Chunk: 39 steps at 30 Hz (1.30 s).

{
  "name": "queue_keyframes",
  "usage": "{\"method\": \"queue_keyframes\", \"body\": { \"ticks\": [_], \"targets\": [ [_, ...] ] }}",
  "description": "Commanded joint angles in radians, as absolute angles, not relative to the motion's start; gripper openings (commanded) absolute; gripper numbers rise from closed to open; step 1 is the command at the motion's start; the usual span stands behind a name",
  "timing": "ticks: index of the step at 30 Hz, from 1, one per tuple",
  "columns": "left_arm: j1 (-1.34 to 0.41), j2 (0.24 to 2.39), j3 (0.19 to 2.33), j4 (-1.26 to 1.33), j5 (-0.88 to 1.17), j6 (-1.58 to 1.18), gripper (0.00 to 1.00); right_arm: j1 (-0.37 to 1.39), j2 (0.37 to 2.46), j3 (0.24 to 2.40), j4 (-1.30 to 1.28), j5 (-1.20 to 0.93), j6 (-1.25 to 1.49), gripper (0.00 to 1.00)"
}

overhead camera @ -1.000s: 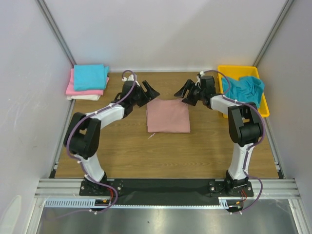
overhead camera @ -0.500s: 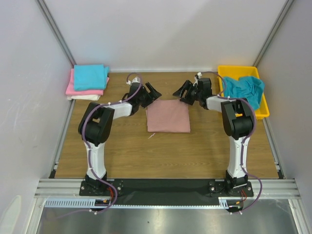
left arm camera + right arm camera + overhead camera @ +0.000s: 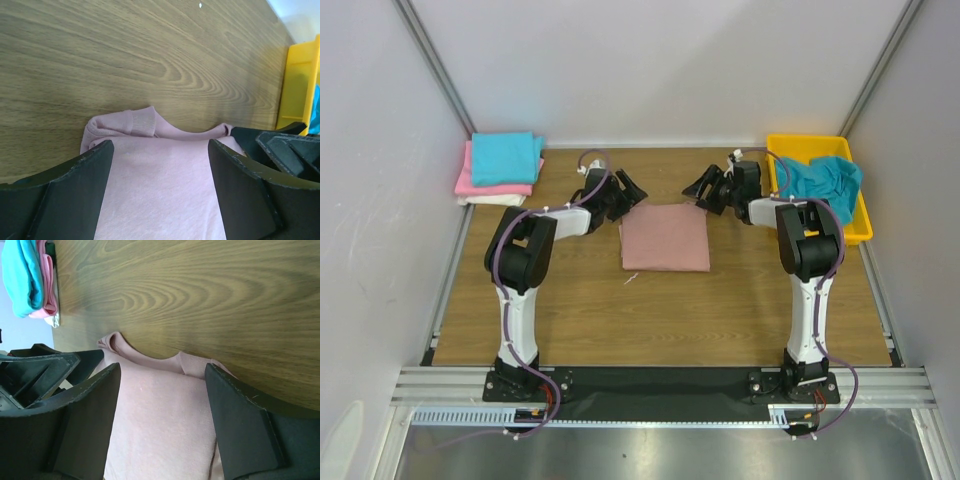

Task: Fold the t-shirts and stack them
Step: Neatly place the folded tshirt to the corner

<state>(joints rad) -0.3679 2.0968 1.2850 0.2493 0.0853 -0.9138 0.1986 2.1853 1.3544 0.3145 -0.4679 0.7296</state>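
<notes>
A folded dusty-pink t-shirt (image 3: 666,237) lies flat in the middle of the table. My left gripper (image 3: 629,190) is open at its far left corner and my right gripper (image 3: 702,187) is open at its far right corner. In the left wrist view the pink shirt (image 3: 160,190) fills the gap between the open jaws, and likewise in the right wrist view (image 3: 160,425). A stack of folded shirts (image 3: 500,168), teal on bright pink on white, sits at the far left. A crumpled teal shirt (image 3: 823,180) lies in the yellow tray (image 3: 865,226).
The yellow tray stands at the far right by the right wall. The folded stack also shows in the right wrist view (image 3: 27,277). White walls enclose the table on three sides. Bare wood lies in front of the pink shirt.
Both arms have come down toward the table, so the open grippers are now lower at the pink shirt's far corners. The shirt has not moved.
</notes>
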Motion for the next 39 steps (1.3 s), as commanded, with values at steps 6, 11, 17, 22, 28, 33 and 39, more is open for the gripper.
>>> {"method": "queue_keyframes", "body": {
  "ticks": [6,11,17,22,28,33,39],
  "targets": [
    [-0.354,1.993,1.461,0.118,0.132,-0.614,0.83,0.196,2.1,1.494,0.241,-0.489,0.634,0.74],
    [-0.354,1.921,1.64,-0.157,0.004,-0.434,0.86,0.196,1.999,1.638,-0.026,-0.399,0.505,0.76],
    [-0.354,1.83,1.669,-0.4,-0.098,-0.382,0.88,0.186,1.879,1.694,-0.276,-0.24,0.393,0.8],
    [-0.36,1.734,1.504,-0.439,-0.049,-0.481,0.89,0.184,1.75,1.562,-0.376,-0.163,0.403,0.9],
    [-0.393,1.657,1.263,-0.309,-0.008,-0.587,1.0,0.186,1.577,1.27,-0.302,-0.23,0.486,0.97],
    [-0.414,1.674,1.161,-0.213,0.026,-0.638,1.0,0.187,1.506,1.175,-0.344,-0.199,0.454,0.98],
    [-0.443,1.738,1.141,-0.138,0.018,-0.658,1.0,0.184,1.422,1.137,-0.406,-0.149,0.436,0.98]
  ]
}}
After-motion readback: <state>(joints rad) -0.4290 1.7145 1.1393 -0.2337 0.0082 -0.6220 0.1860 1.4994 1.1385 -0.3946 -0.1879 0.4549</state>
